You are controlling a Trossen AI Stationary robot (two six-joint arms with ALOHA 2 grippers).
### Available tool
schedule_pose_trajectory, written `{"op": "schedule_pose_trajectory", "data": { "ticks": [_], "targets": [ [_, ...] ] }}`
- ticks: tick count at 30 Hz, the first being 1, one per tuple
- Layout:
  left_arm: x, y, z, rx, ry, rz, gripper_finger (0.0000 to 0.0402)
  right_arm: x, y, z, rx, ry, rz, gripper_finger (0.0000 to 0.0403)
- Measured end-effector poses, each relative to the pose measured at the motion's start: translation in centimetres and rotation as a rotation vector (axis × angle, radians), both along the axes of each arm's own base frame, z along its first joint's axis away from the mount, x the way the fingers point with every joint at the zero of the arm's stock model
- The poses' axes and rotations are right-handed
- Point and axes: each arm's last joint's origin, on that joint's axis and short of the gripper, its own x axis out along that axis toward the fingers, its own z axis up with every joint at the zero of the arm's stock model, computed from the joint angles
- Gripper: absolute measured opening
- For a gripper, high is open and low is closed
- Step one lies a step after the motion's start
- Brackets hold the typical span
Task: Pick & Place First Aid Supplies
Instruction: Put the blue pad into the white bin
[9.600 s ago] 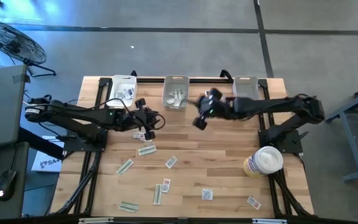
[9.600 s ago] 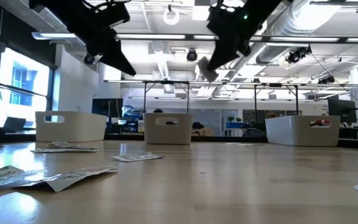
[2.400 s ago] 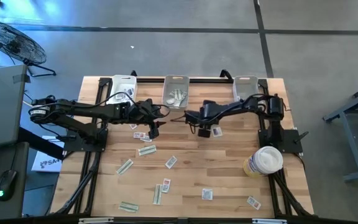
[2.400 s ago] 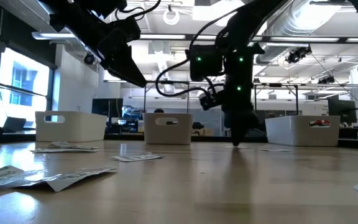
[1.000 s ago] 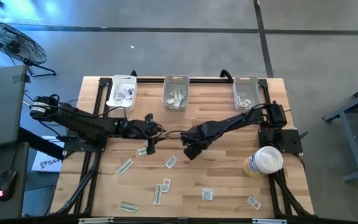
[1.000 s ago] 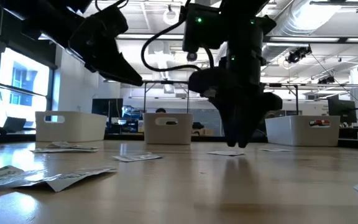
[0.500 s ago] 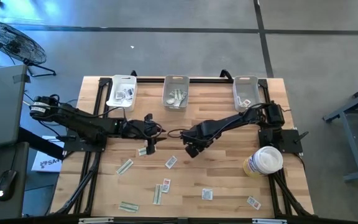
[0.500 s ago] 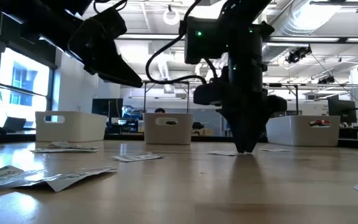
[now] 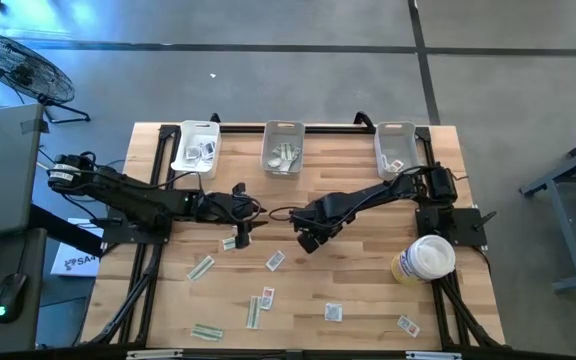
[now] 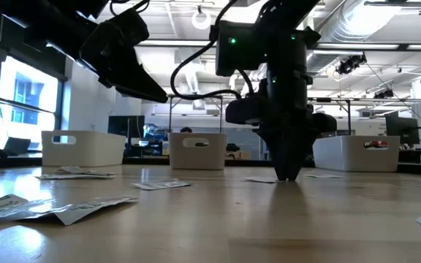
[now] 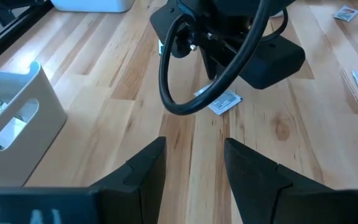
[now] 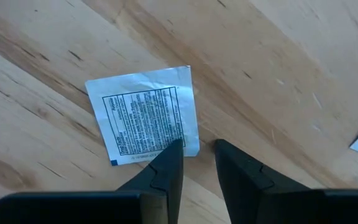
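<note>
The right gripper (image 12: 196, 152) is down at the table (image 9: 368, 270) near its centre, fingers a narrow gap apart, one fingertip (image 12: 171, 149) on the edge of a white packet (image 12: 145, 116) lying flat with printed text up — whether the packet is actually pinched is unclear, and it does not appear lifted. The left gripper (image 11: 191, 158) hovers just left of it, fingers spread and holding nothing. More packets (image 9: 264, 300) and green strips (image 9: 201, 267) lie scattered across the near half. At the far edge, three bins (image 9: 284, 128) each hold some — the round tub (image 9: 425, 258) stands at right.
</note>
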Motion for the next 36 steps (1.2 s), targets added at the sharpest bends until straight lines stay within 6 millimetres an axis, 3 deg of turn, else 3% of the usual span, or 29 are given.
{"op": "schedule_pose_trajectory", "data": {
  "ticks": [12, 20, 36],
  "targets": [
    [0.0, 0.0, 0.0, 0.0, 0.0, 0.0, 0.0159, 0.0, 0.0, 0.1, 0.012, 0.003, -0.002, 0.0087],
    [0.0, 0.0, 0.0, 0.0, 0.001, 0.001, 0.0159, -0.3, 0.0, 1.8, -0.007, -0.014, 0.006, 0.0087],
    [0.0, 0.0, 0.0, -0.002, 0.001, 0.0, 0.0159, -0.2, 0.3, 0.9, -0.002, 0.007, -0.003, 0.0087]
  ]
}}
